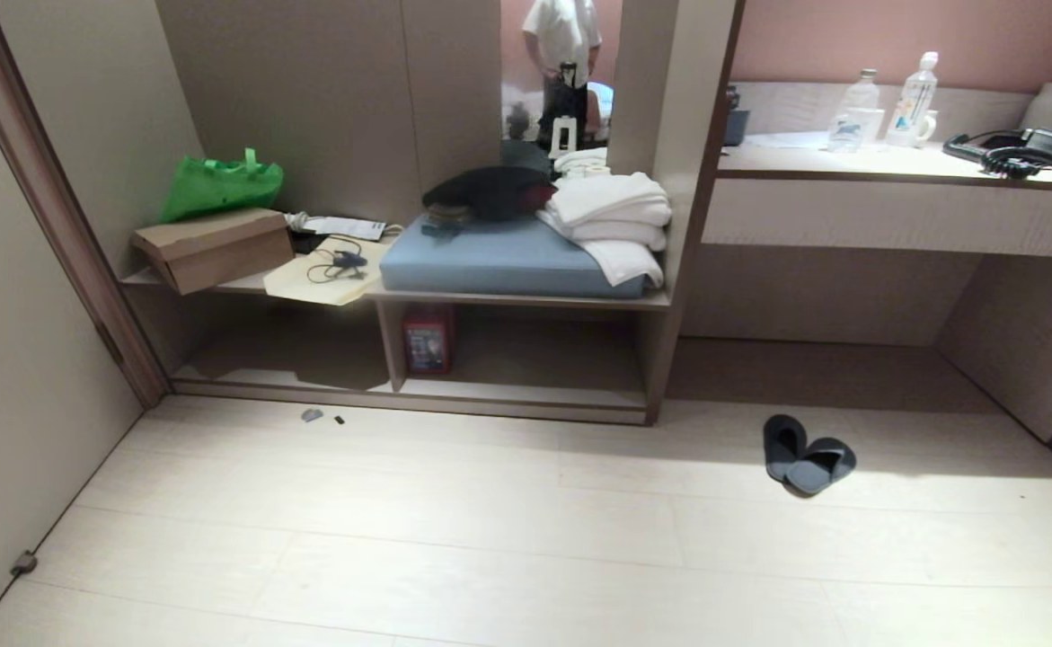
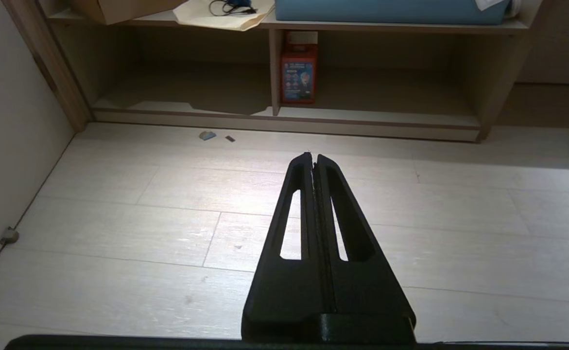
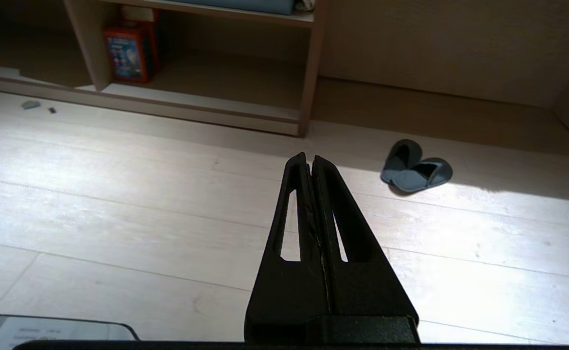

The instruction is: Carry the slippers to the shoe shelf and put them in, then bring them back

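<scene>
Pale wooden floor [image 1: 454, 539] is bearing the dark blue-grey fabric slippers [image 1: 807, 455], lying well apart from the low taupe wooden shoe shelf [image 1: 526, 395]. Both the left gripper [image 2: 312, 156] and the right gripper [image 3: 308, 157] are hanging with jaws clenched on nothing, so seemingly every step is waiting.

Left gripper [image 2: 313, 156] closed over pale floor [image 2: 119, 218], pointing toward shoe shelf [image 2: 386, 119] with red box [image 2: 298, 73] at divider.

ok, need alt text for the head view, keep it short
A pair of dark blue-grey slippers lies overlapping on the pale wood floor, right of a low taupe shoe shelf with a red box beside its divider. Above the shelf sit a blue cushion, folded white towels, a cardboard box and a green bag.
</scene>
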